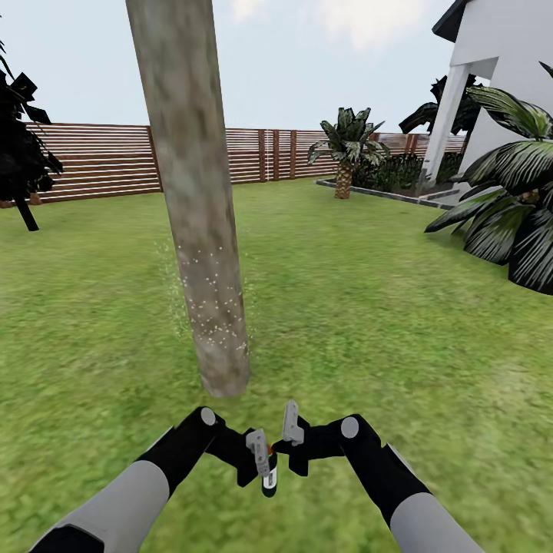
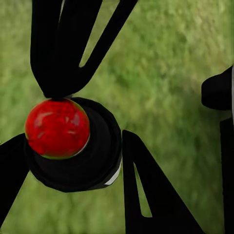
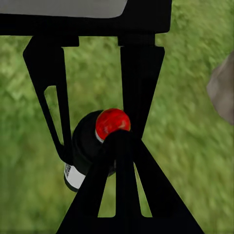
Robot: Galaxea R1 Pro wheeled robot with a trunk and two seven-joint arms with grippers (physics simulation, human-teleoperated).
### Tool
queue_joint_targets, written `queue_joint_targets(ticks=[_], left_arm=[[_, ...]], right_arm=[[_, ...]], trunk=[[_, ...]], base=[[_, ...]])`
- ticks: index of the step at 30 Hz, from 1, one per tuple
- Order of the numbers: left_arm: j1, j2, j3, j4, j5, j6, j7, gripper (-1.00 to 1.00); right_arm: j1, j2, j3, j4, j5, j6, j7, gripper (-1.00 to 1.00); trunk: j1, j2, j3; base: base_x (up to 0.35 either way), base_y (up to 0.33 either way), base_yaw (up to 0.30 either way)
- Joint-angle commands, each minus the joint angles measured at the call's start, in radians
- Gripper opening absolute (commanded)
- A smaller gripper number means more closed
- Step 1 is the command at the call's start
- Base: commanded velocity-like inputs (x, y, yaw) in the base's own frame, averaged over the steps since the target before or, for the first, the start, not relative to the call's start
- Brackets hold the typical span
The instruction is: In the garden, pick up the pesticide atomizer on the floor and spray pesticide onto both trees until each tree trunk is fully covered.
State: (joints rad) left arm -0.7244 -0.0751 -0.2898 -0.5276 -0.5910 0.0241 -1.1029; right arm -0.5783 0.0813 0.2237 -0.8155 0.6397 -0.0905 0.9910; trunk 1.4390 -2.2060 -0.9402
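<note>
While the left gripper [image 1: 262, 455] is pinching the pesticide atomizer [image 1: 269, 478] between its fingers, low over the grass [image 1: 369, 322] just short of the tree trunk [image 1: 198, 192], the right gripper [image 1: 290, 430] is hovering beside it; whether its fingers are spread is unclear. White pesticide [image 1: 207, 299] specks are dotting the lower trunk
</note>
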Motion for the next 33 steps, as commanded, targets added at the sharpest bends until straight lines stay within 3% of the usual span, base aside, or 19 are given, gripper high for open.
queue_joint_targets(ticks=[1,7,10,12,14,20,22,23,24,26,27,28,30,31,32,33], left_arm=[[0.000,0.000,0.000,0.000,0.000,-0.001,0.000,-1.00],[-0.001,0.000,0.001,0.004,-0.004,0.000,0.000,-1.00],[-0.010,0.019,0.001,0.013,-0.011,0.008,0.005,-1.00],[-0.033,0.067,0.001,0.017,-0.012,0.011,0.005,-1.00],[-0.042,0.133,0.000,0.018,-0.012,0.013,0.001,-1.00],[-0.030,0.259,0.008,0.018,-0.006,0.010,0.009,-1.00],[-0.026,0.285,0.044,0.019,0.007,0.007,0.022,-1.00],[-0.014,0.290,0.076,0.022,0.011,0.004,0.050,-1.00],[0.011,0.292,0.112,0.027,0.014,0.002,0.106,-1.00],[0.062,0.293,0.220,0.050,0.036,-0.003,0.287,-1.00],[0.076,0.293,0.260,0.079,0.052,-0.005,0.336,-1.00],[0.084,0.292,0.299,0.116,0.075,-0.015,0.366,-1.00],[0.090,0.290,0.377,0.164,0.138,-0.056,0.428,-1.00],[0.092,0.290,0.417,0.186,0.171,-0.067,0.485,-1.00],[0.096,0.285,0.454,0.230,0.202,-0.077,0.588,-1.00],[0.097,0.281,0.468,0.269,0.216,-0.081,0.666,-1.00]], right_arm=[[0.000,0.000,0.000,0.000,0.000,0.000,0.000,-1.00],[0.000,0.000,0.000,0.000,0.000,0.000,0.000,-1.00],[0.000,0.000,0.000,0.001,0.000,-0.001,0.000,-1.00],[0.000,0.000,0.000,0.001,0.000,-0.001,0.000,-1.00],[0.000,-0.001,0.000,0.001,0.001,-0.001,0.000,-1.00],[0.001,-0.002,-0.002,0.011,0.002,-0.002,-0.007,-1.00],[0.001,-0.002,-0.019,0.044,0.000,-0.001,-0.047,-1.00],[0.001,-0.002,-0.048,0.074,-0.001,0.000,-0.102,-1.00],[0.001,-0.002,-0.105,0.118,-0.002,0.000,-0.189,-1.00],[0.002,-0.001,-0.310,0.250,-0.005,-0.001,-0.436,-1.00],[0.002,0.000,-0.379,0.294,-0.005,-0.001,-0.526,1.00],[0.002,0.000,-0.428,0.327,-0.006,-0.001,-0.603,1.00],[0.002,0.000,-0.488,0.372,-0.027,-0.001,-0.702,1.00],[0.002,-0.001,-0.516,0.383,-0.061,-0.002,-0.742,1.00],[0.003,-0.002,-0.555,0.390,-0.119,-0.002,-0.796,1.00],[0.004,-0.003,-0.570,0.394,-0.153,-0.002,-0.832,1.00]], trunk=[[0.000,0.000,0.000],[0.000,0.000,0.000],[0.000,0.000,0.000],[0.000,0.000,0.000],[0.000,0.000,0.000],[0.000,0.000,0.000],[0.000,0.000,0.000],[0.000,0.000,0.000],[0.000,0.000,0.000],[0.000,0.000,0.000],[0.000,0.000,0.000],[0.000,0.000,0.000],[0.000,0.000,0.000],[0.000,0.000,0.000],[0.000,0.000,0.000],[0.000,0.000,0.000]], base=[[0.000,0.000,0.000],[0.000,0.000,0.000],[0.000,0.000,0.000],[0.000,0.000,0.000],[0.000,0.000,0.000],[0.000,0.000,0.000],[0.000,0.000,0.000],[0.000,0.000,0.000],[0.000,0.000,0.000],[0.000,0.000,0.000],[0.000,0.000,0.000],[0.000,0.000,0.000],[0.000,0.000,0.000],[0.000,0.000,0.000],[0.000,0.000,0.000],[0.000,0.000,0.000]])
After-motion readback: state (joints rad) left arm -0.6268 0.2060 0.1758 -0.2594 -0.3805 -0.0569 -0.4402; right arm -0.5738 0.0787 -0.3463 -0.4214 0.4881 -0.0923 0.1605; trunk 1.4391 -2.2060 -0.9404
